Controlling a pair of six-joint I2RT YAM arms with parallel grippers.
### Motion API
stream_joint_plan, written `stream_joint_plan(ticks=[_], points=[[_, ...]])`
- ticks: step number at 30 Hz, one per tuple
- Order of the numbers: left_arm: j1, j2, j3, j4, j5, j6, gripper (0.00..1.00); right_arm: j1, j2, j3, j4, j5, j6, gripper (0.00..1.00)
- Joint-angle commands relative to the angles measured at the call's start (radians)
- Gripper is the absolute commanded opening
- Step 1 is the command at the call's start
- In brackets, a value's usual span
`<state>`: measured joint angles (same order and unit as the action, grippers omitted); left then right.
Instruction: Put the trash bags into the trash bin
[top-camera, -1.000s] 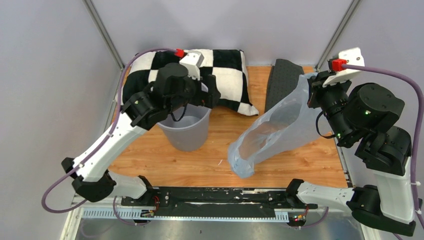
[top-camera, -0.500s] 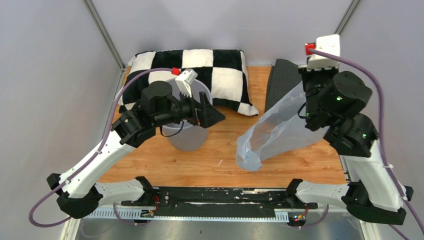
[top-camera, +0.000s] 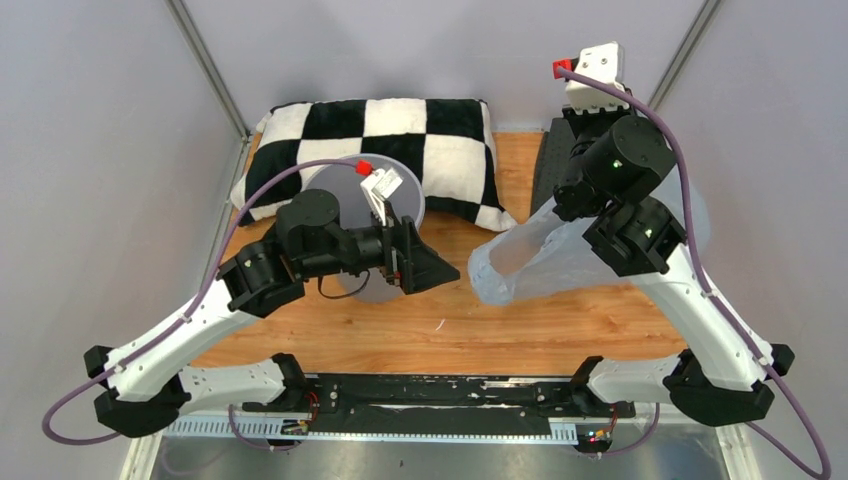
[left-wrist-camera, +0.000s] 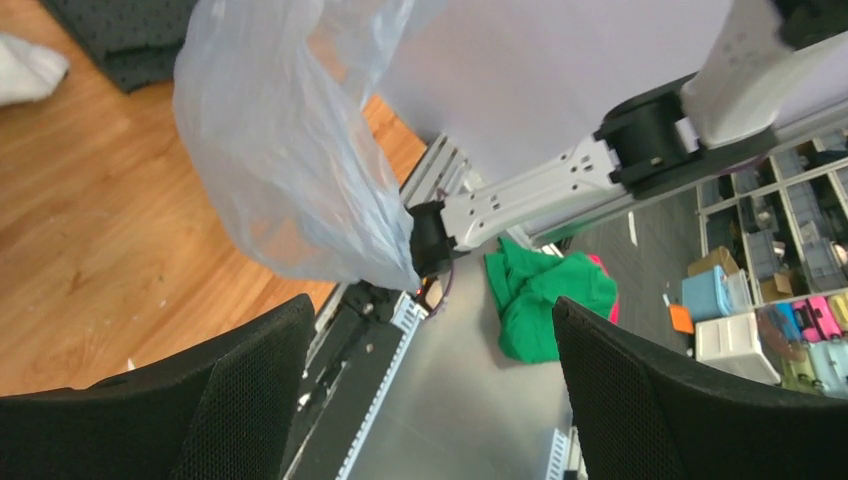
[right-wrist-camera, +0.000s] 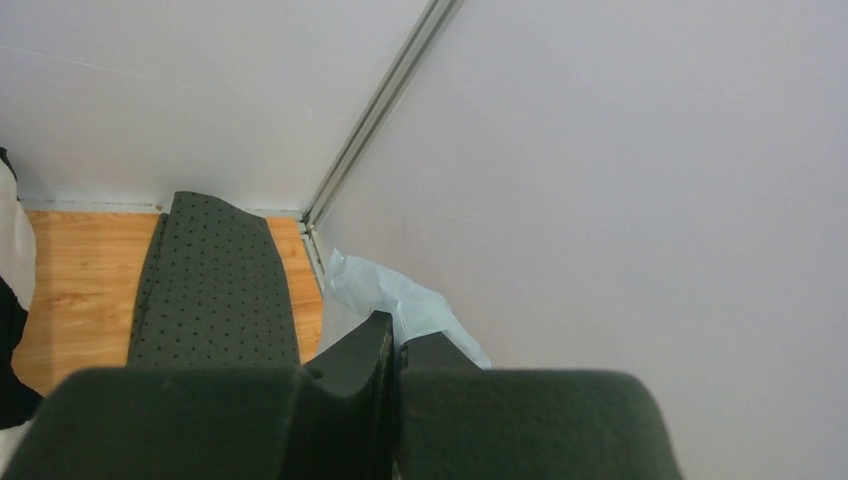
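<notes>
The trash bags are one pale blue translucent bag (top-camera: 540, 262) hanging right of centre over the wooden table; in the left wrist view the bag (left-wrist-camera: 290, 150) fills the upper left. My right gripper (right-wrist-camera: 397, 340) is shut on a crumpled corner of the bag (right-wrist-camera: 400, 300), near the right wall; its own arm hides it from above. The grey trash bin (top-camera: 345, 195) stands in front of the pillow, mostly covered by my left arm. My left gripper (top-camera: 450, 268) is open and empty just right of the bin, facing the bag, whose lower tip hangs beyond its fingertips (left-wrist-camera: 285, 330).
A black-and-white checkered pillow (top-camera: 400, 125) lies at the back. A dark dotted mat (top-camera: 555, 150) leans in the back right corner, also ahead of the right fingers (right-wrist-camera: 210, 290). The arms' black rail (top-camera: 440, 390) runs along the near edge. A green cloth (left-wrist-camera: 545, 300) lies on the floor.
My left gripper moved from above the bin toward the near edge. My right arm rose and moved back and left, lifting the bag and tilting it more level.
</notes>
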<state>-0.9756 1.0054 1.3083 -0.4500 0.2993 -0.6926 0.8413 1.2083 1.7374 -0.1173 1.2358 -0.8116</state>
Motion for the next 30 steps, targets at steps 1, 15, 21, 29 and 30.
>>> stream_joint_plan(ticks=[1, 15, 21, 29, 30], points=[[-0.035, 0.024, -0.045, -0.010, -0.042, -0.017, 0.90, -0.013, 0.012, 0.028, 0.043, 0.031, -0.056, 0.00], [-0.095, 0.220, 0.045, 0.028, -0.385, 0.017, 0.88, 0.044, -0.044, 0.083, -0.164, -0.012, 0.120, 0.00], [-0.095, 0.280, 0.105, 0.008, -0.494, 0.048, 0.81, 0.101, -0.108, 0.076, -0.232, -0.035, 0.181, 0.00], [-0.095, 0.363, 0.283, -0.041, -0.502, 0.153, 0.22, 0.124, -0.216, 0.103, -0.261, -0.185, 0.276, 0.00], [-0.095, 0.363, 0.313, -0.038, -0.505, 0.173, 0.17, 0.124, -0.238, 0.103, -0.265, -0.232, 0.303, 0.00]])
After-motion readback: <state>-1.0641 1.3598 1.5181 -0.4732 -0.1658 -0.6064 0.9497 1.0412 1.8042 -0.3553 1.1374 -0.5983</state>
